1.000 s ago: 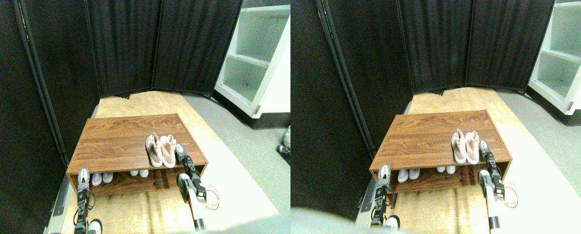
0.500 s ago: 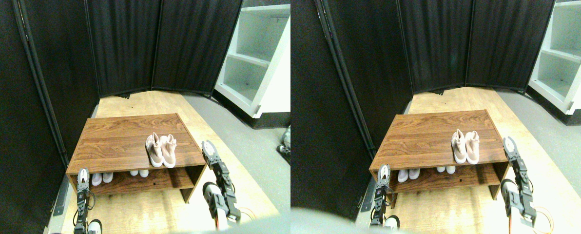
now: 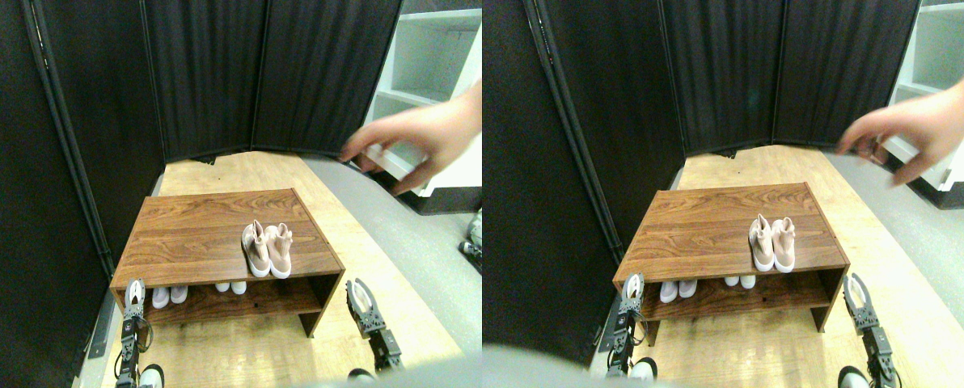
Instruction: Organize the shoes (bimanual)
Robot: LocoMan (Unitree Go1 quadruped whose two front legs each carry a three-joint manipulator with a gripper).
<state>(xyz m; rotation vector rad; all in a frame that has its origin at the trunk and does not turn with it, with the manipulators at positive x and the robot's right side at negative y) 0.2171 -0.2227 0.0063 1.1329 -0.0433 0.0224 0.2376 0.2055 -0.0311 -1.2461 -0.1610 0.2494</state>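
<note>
Black curtain panels are closing in a plywood floor (image 3: 239,170), and a low wooden desk (image 3: 199,234) is sitting in the middle. The pale pink shoes (image 3: 267,249) are standing paired on its top, right of centre; pale toes (image 3: 199,293) are peeking from the shelf beneath. Looks nearly tidy. The left end effector (image 3: 133,293) and right end effector (image 3: 361,297) are hanging off the desk's front corners, gripping nothing; jaw spread, cannot tell. A person's hand (image 3: 421,141) is reaching in above.
</note>
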